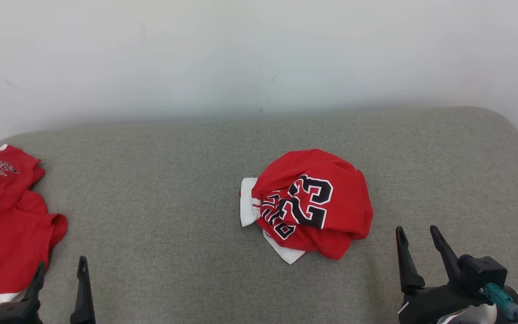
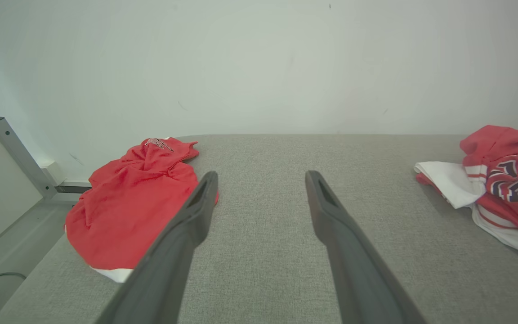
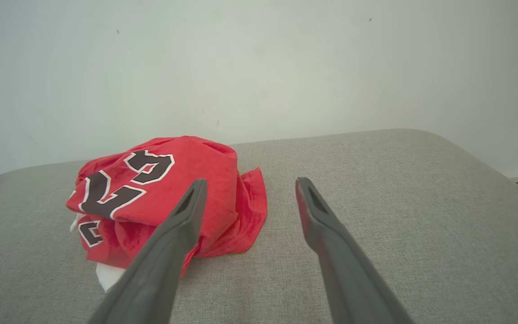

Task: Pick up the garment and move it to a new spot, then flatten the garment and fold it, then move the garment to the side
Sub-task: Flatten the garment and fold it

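A crumpled red garment point(image 1: 313, 202) with a black "23" and white trim lies bunched in the middle of the grey padded table point(image 1: 173, 180). It also appears at the right edge of the left wrist view point(image 2: 506, 175) and left of the fingers in the right wrist view point(image 3: 151, 189). My right gripper point(image 1: 417, 229) point(image 3: 251, 181) stands open just right of and nearer than the garment, apart from it, nothing between its fingers. My left gripper point(image 1: 61, 263) point(image 2: 262, 174) is open over bare cloth at the front left.
Another red garment point(image 1: 7, 225) point(image 2: 137, 207) lies loosely at the table's left end, close to my left gripper. A pale wall runs along the far edge. A metal rail point(image 2: 16, 153) and the floor lie past the left end. The table's right end is rounded point(image 1: 511, 130).
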### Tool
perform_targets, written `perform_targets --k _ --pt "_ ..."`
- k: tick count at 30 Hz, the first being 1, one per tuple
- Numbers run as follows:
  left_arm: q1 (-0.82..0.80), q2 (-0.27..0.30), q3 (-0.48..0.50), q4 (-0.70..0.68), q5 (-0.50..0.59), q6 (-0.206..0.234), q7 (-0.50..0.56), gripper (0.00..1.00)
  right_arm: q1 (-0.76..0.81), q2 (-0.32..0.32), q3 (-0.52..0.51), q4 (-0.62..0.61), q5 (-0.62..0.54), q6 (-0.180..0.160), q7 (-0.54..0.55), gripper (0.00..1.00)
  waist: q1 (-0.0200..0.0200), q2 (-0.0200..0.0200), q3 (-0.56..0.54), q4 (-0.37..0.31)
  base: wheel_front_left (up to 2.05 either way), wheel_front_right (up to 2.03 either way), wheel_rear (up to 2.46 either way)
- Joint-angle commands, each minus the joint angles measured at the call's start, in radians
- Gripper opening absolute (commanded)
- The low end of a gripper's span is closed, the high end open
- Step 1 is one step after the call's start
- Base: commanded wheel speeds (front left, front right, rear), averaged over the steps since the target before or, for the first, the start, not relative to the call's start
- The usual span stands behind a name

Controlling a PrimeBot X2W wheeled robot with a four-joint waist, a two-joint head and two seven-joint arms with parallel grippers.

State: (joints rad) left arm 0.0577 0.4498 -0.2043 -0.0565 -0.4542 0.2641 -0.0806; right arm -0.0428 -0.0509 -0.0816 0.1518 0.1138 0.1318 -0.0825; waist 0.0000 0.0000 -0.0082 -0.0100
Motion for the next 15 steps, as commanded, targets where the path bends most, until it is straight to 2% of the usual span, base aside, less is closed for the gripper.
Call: perform_targets --k 1,15 --pt "0.010 0.003 0.006 -0.007 -0.012 -0.002 0.000 1.00 0.005 0.001 -0.001 0.002 0.004 -0.002 -0.001 1.00 0.0000 0.0000 -0.001 0.001 0.00 0.00 0.00" --pt "0.002 0.007 0.006 -0.016 -0.030 0.002 0.009 1.00 0.006 0.001 0.006 -0.003 0.007 -0.002 0.006 1.00 0.0000 0.0000 -0.001 0.001 0.00 0.00 0.00"
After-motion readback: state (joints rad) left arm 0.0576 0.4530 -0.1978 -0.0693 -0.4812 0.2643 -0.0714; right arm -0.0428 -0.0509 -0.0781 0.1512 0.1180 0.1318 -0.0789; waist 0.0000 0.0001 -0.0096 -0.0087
